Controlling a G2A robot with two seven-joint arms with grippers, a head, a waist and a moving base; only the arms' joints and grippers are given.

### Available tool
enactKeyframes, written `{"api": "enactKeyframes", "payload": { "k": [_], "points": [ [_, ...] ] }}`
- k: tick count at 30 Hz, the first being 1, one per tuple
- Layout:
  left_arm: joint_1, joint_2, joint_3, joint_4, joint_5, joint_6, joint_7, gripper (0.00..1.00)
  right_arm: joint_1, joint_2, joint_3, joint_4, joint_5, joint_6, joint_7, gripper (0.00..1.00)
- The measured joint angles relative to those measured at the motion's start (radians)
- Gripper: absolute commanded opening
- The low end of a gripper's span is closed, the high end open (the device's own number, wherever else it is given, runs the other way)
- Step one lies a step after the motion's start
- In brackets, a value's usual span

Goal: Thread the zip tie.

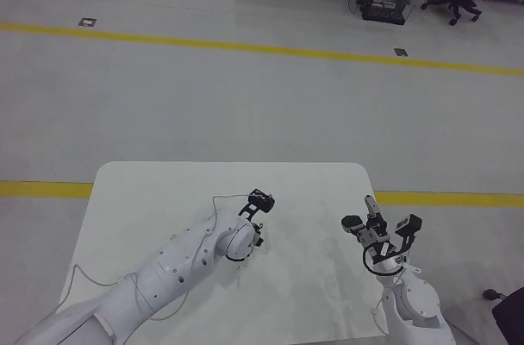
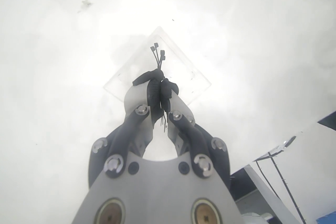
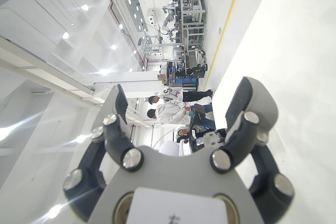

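My left gripper (image 2: 160, 83) is shut on a small bundle of black zip ties (image 2: 158, 57), whose square heads stick out past the fingertips. It hovers over a clear square tray (image 2: 194, 75) on the white table. In the top view the left gripper (image 1: 256, 235) sits near the table's middle. My right gripper (image 3: 181, 101) is open with nothing between its fingers and is turned up toward the room. In the top view the right gripper (image 1: 381, 226) stands at the table's right edge (image 1: 371, 194).
The white table (image 1: 159, 198) has free room around both arms. A thin cable (image 1: 219, 200) runs along the left arm. Beyond the table lies grey floor with yellow lines (image 1: 245, 47).
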Motion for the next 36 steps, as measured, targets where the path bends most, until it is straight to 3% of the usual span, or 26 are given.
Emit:
{"api": "enactKeyframes", "payload": {
  "k": [5,10,36],
  "points": [
    [0.038,0.022,-0.042,-0.052,0.002,-0.009,-0.004,0.00,0.000,0.000,0.000,0.000,0.000,0.000,0.000,1.00],
    [0.054,0.030,-0.056,-0.062,0.003,-0.007,0.000,0.00,0.000,0.000,0.000,0.000,0.000,0.000,0.000,1.00],
    [0.040,0.027,-0.042,-0.033,-0.028,-0.002,0.019,0.00,0.000,0.000,0.000,0.000,0.000,0.000,0.000,1.00]
  ]
}}
